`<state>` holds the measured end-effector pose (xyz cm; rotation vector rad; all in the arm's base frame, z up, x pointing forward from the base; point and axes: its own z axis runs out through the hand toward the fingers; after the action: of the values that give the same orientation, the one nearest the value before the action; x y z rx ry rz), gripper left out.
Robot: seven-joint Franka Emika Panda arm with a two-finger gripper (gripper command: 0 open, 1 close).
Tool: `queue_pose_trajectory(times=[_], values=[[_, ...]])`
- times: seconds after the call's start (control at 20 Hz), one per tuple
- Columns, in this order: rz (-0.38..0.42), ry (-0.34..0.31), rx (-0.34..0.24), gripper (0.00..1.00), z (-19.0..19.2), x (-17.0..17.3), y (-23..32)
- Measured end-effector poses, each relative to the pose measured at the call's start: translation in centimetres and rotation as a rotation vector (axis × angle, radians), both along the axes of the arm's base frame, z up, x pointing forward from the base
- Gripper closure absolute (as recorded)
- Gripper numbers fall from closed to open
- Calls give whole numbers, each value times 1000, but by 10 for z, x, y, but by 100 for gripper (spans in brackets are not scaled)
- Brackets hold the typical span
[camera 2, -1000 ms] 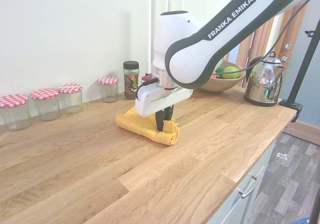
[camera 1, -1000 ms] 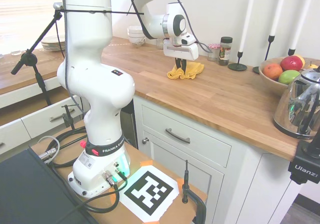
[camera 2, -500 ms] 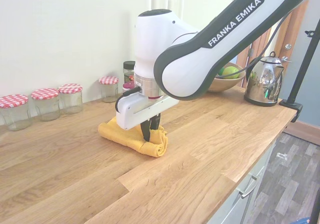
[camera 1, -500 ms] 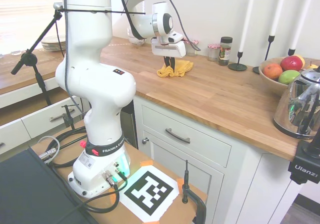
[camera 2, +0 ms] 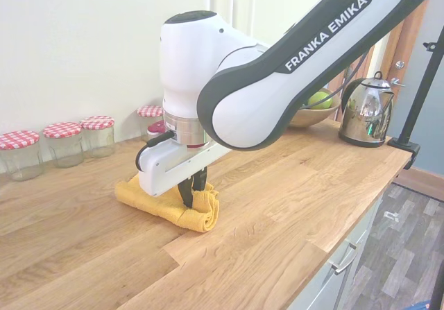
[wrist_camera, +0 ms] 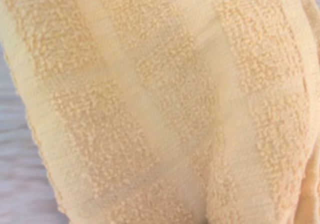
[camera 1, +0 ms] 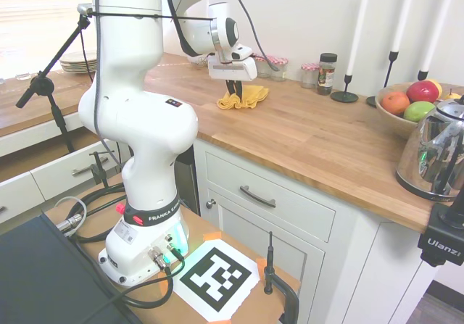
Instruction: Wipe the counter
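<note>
A folded yellow cloth (camera 1: 249, 97) lies on the long brown wooden counter (camera 1: 326, 143), and my gripper (camera 1: 233, 92) points straight down, pressing into it. From the other side the gripper (camera 2: 191, 197) has its dark fingers shut on a bunched fold of the cloth (camera 2: 147, 200), which rests flat on the counter (camera 2: 277, 206). Yellow terry cloth (wrist_camera: 160, 103) fills nearly all of the wrist view, with a strip of wood at one edge.
Glass jars with red checked lids (camera 2: 66, 143) line the wall behind the cloth. A dark-lidded spice jar (camera 1: 327, 73), candlesticks (camera 1: 344, 96), a fruit bowl (camera 1: 406, 110) and a steel kettle (camera 1: 438, 150) stand further along. Stacked plates (camera 1: 76, 61) sit on the far left part of the counter.
The gripper has slid along the counter with the cloth, away from the kettle and fruit bowl and toward the row of jars. The cloth stayed in the fingers.
</note>
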<state>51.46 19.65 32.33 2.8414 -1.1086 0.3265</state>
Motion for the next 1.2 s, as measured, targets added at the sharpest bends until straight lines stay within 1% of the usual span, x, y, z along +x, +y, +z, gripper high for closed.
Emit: queue_pose_trajectory(times=[0.25, 0.65, 0.9, 1.2], values=[[30, -11, -26, 100, -1, -12, 27], [51, -12, -55, 100, -2, -17, 41], [64, -12, -64, 100, -3, -22, 53], [63, -13, -63, 100, -3, -22, 54]])
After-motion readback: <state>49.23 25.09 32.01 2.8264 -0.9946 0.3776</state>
